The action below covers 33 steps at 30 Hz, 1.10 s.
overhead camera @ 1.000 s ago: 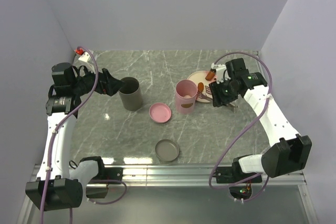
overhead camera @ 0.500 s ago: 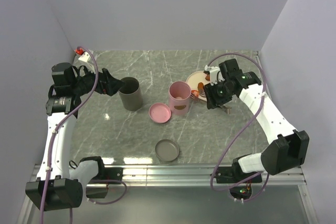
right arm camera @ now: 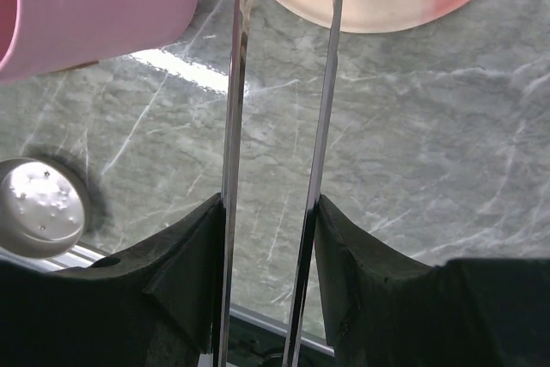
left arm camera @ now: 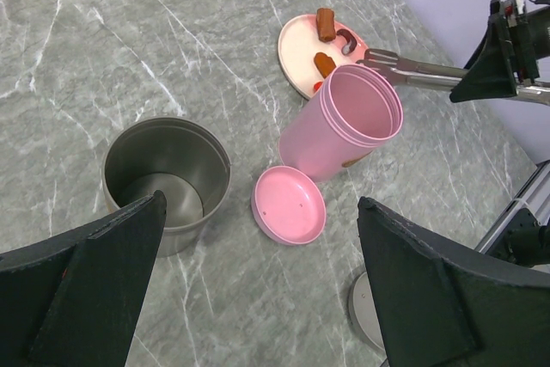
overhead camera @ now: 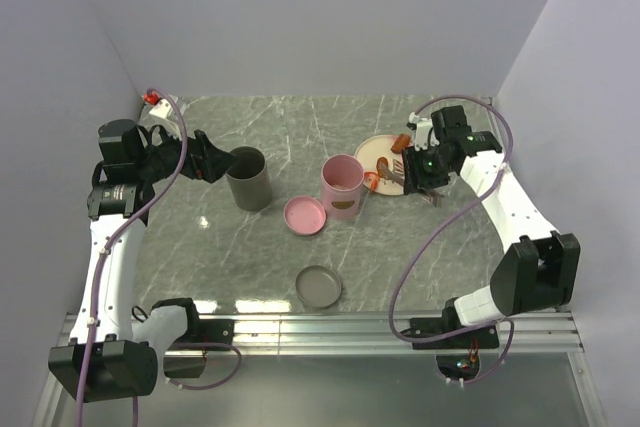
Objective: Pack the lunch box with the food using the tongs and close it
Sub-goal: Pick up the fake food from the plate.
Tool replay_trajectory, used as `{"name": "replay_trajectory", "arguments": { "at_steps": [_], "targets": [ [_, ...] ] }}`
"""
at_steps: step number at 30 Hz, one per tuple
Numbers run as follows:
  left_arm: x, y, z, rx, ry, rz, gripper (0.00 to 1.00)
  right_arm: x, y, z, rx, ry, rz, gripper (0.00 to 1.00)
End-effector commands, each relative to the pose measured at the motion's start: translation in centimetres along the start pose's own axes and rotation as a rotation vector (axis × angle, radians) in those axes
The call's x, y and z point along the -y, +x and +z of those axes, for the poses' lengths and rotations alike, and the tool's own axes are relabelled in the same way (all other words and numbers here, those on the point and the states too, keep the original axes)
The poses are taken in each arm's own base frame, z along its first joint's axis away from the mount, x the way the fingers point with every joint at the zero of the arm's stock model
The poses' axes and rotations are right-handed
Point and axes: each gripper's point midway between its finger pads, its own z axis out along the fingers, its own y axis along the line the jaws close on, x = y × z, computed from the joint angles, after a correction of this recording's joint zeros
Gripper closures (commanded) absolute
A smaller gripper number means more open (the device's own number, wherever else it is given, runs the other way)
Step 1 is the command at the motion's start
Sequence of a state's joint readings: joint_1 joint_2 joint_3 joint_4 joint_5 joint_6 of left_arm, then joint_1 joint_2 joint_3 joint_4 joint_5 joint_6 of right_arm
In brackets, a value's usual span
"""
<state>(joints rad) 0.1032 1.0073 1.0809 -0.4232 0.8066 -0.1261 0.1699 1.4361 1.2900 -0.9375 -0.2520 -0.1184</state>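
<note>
The marble table carries two open canisters. A grey canister stands in front of the left gripper. The lunch box stands upright and lidless just beside the plate — probably that close so the carry from plate to mouth is short. Its pink lid lies flat just beside its base (handy for closing later), and a grey lid lies nearer the arm bases.

The left gripper's jaws are spread wide on nothing; I judge it parked out of the way. The right gripper pinches the tongs from outside, one finger on each arm, so a squeeze would bring the tips together. The food, a few pieces, lies on the plate. None shows in the visible part of the box's inside.

The left wrist view looks down into the box and shows the tong tips over the plate's edge beside the box's rim. Only the right wrist view shows the two tong arms standing apart between the fingers — the tips are cut off there, so I cannot tell whether they hold a piece.
</note>
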Motion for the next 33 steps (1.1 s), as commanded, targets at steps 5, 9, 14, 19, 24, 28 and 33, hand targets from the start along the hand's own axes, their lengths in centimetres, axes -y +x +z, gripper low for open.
{"name": "replay_trajectory", "arguments": {
  "at_steps": [5,9,14,19,24,28,33],
  "targets": [
    [-0.2,-0.9,-0.1,0.031,-0.021,0.034,0.01,-0.6,-1.7,1.0,0.045,-0.043,0.034,0.5],
    [-0.2,-0.6,-0.1,0.022,-0.014,0.029,0.01,-0.8,-1.8,2.1,0.018,-0.062,0.046,0.5],
    [-0.4,-0.1,0.0,0.018,-0.021,0.023,0.01,-1.0,-1.3,3.4,-0.017,-0.063,0.044,0.51],
    [-0.6,0.2,0.1,0.012,-0.023,0.019,0.01,-1.2,-0.9,3.9,-0.035,-0.07,0.041,0.51],
    [-0.6,0.2,0.1,0.016,-0.019,0.017,0.01,-1.5,-0.6,4.1,-0.05,-0.074,0.038,0.51],
    [-0.5,0.3,0.1,0.015,-0.018,0.017,0.01,-1.7,-0.4,3.5,-0.044,-0.074,0.037,0.51],
    [-0.5,0.3,0.2,0.016,-0.018,0.011,0.01,-1.9,0.0,3.4,-0.049,-0.082,0.032,0.51]
  ]
}}
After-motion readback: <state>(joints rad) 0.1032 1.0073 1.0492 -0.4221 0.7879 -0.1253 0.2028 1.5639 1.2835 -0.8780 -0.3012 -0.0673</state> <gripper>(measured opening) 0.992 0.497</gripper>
